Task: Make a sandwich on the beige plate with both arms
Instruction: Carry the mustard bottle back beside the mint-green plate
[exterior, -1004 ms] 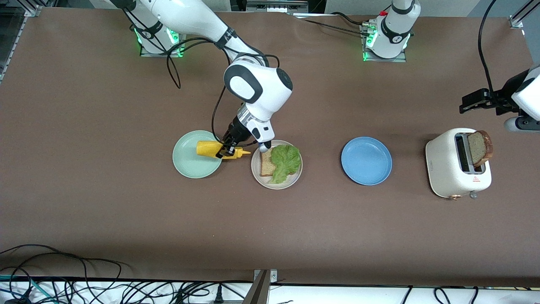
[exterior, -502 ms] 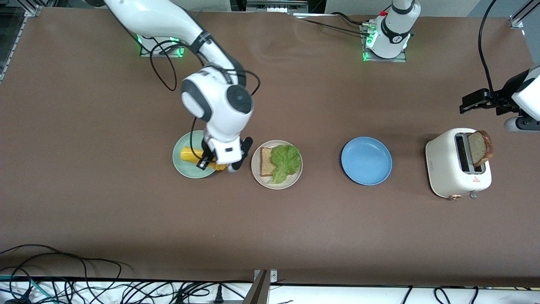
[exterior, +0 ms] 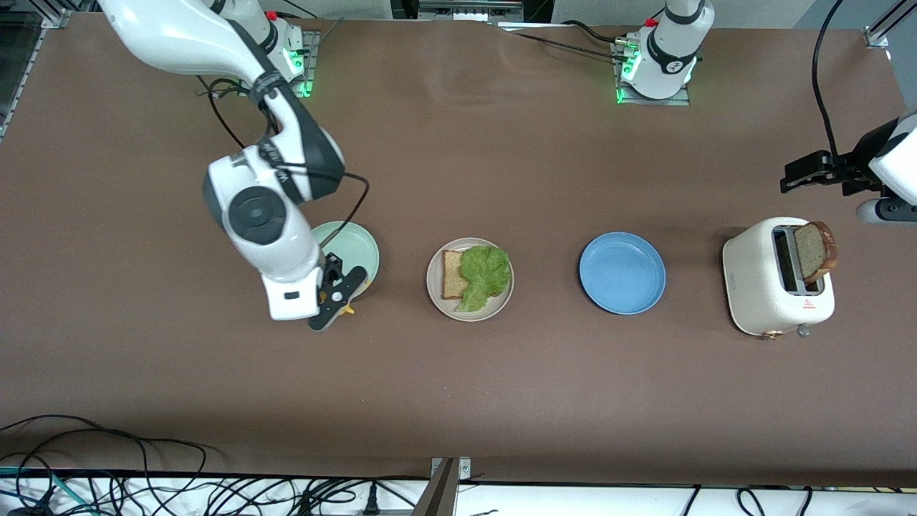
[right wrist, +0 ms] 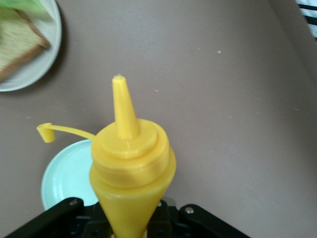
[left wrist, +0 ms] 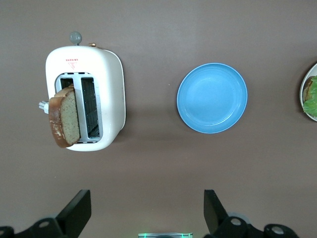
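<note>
The right pincer (exterior: 337, 292) hangs over the edge of the mint plate (exterior: 354, 247) nearest the camera, clamped on a yellow bottle (right wrist: 131, 168) whose pointed nozzle shows bare in the right wrist view, its small cap (right wrist: 46, 132) dangling on a thin strap to one side; from the front, only a sliver of yellow peeks out under the black fingers. The mint plate sits toward the right arm's end of the brown desk (exterior: 458, 387). Just beside it, toward the middle, the beige plate (exterior: 435, 285) carries one slice of bread (exterior: 451, 275) with a ruffled lettuce leaf (exterior: 485, 274) lying partly over it (no second slice on top). Farther toward the left arm's end lies a blue plate (exterior: 622, 272), and past that a white toaster (exterior: 759, 287) with a browned slice (exterior: 817, 251) standing up out of one slot. The left arm waits, its pincer (exterior: 809, 172) held in the air by the toaster at that end of the desk, fingers (left wrist: 77, 210) spread wide apart with nothing between them, as the left wrist view shows
</note>
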Available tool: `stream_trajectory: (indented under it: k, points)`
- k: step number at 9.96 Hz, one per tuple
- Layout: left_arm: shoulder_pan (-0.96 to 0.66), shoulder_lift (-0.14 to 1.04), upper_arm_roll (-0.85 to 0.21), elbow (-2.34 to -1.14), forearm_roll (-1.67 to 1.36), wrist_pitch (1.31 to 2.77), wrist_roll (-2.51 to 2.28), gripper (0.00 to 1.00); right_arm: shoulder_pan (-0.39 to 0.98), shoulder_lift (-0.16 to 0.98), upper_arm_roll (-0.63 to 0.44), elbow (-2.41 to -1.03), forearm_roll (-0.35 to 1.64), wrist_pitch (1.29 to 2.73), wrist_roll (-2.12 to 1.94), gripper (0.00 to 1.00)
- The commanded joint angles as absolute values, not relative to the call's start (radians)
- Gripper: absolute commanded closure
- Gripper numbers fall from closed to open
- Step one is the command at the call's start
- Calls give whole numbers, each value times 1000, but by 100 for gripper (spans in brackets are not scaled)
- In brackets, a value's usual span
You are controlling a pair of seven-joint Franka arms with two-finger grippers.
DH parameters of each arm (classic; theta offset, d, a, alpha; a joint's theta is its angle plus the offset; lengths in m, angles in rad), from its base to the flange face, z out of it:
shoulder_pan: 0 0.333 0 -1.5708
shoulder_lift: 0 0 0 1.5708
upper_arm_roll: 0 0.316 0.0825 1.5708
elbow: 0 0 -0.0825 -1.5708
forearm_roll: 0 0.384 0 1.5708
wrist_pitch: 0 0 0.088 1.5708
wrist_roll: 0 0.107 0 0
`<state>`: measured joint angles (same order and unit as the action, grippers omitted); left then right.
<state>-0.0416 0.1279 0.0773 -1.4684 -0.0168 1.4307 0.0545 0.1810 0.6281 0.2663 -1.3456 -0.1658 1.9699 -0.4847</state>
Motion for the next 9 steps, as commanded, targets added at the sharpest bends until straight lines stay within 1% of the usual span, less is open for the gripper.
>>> stream_trajectory:
  k: [1,4,5,7,9]
  points:
    - [-35,130,74,-1465,-20,1436,77,0,115,592,272,-1373,-1,1979,-602,99]
    - [-35,132,74,-1465,-20,1436,77,0,62,583,256,-1373,112,1988,-744,100]
    - [-35,132,74,-1465,-20,1436,77,0,51,583,253,-1403,167,1990,-811,100]
    - [-35,132,74,-1465,-20,1437,77,0,-20,578,250,-1440,242,2009,-988,100]
    - [-35,132,74,-1465,-18,1436,77,0,-75,566,242,-1498,390,1999,-1211,100]
